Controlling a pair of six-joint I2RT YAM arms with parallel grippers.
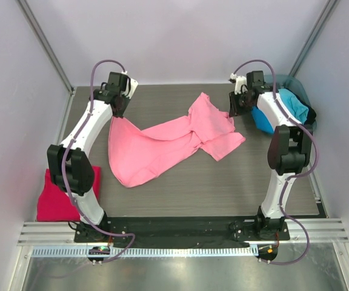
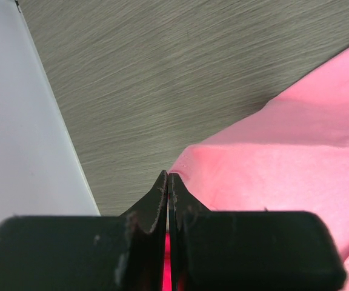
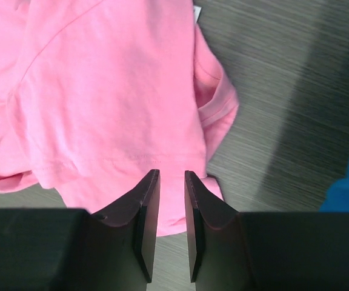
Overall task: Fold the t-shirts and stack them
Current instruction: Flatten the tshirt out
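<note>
Top external shows us the pink t-shirt [image 1: 156, 148] mid-frame, a crimson t-shirt [image 1: 56, 200] lower left, and blue t-shirts [image 1: 262, 119] in the tub [image 1: 299, 88] upper right. Jaws of our left gripper [image 2: 168, 180] clench its edge; those of the right gripper [image 3: 172, 177] stand parted above it.

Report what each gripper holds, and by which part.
Left gripper is shut on the light pink t-shirt, pinching a corner of its edge. Right gripper holds nothing: its jaws stand slightly apart above the same shirt.
</note>
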